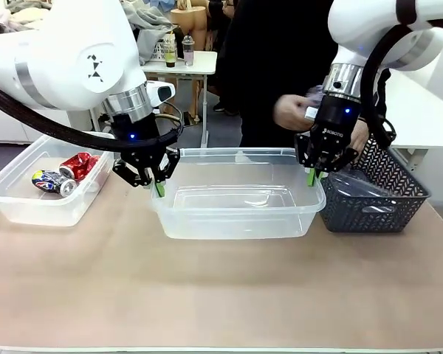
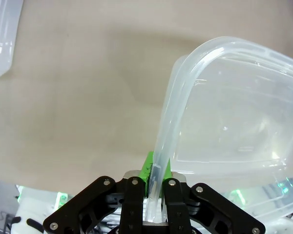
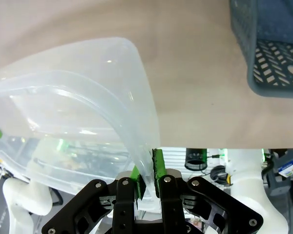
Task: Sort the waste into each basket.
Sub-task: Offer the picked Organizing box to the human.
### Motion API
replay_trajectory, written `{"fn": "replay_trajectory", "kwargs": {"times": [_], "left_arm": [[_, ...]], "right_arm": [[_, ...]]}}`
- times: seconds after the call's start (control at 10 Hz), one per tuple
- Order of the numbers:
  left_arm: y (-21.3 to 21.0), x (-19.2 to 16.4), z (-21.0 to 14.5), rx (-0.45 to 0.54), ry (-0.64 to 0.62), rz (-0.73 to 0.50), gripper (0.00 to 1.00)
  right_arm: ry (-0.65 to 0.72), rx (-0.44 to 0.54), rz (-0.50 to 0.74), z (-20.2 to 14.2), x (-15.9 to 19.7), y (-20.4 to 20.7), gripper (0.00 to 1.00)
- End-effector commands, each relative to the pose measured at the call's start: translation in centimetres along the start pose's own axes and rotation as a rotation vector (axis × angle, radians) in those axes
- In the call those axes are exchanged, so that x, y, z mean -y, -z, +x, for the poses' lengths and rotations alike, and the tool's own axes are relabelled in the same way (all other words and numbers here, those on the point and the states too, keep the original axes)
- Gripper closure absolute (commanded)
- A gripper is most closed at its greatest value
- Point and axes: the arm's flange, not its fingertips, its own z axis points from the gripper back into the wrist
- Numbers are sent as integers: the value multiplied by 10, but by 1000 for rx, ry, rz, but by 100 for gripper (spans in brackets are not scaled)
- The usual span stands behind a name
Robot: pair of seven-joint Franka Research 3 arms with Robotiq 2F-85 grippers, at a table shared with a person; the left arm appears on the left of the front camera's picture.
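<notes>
A clear empty basket (image 1: 240,221) is held up over the table's middle. My left gripper (image 1: 159,189) is shut on its left rim, and my right gripper (image 1: 312,177) is shut on its right rim. In the left wrist view the green pads of my left gripper (image 2: 155,170) pinch the rolled rim of the basket (image 2: 224,97). My right gripper (image 3: 146,168) clamps the basket's wall (image 3: 88,87) the same way. A second clear basket (image 1: 29,195) at the far left holds a red can (image 1: 77,166) and a blue-yellow can (image 1: 48,181). The middle basket is off the table.
A dark grey lattice basket (image 1: 376,195) stands right of the middle tub, close to my right gripper, with clear plastic things inside. A person's hand (image 1: 289,112) hovers behind the tub holding something pale and blurred. The near half of the table (image 1: 221,295) is bare.
</notes>
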Motion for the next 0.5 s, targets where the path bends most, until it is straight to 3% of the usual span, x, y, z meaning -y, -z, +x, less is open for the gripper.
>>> {"fn": "replay_trajectory", "kwargs": {"times": [0.0,0.4], "left_arm": [[-5,-3,4,13,-9,4,100],[-5,-3,4,13,-9,4,100]], "right_arm": [[-1,3,-6,-2,7,-3,100],[-1,3,-6,-2,7,-3,100]]}}
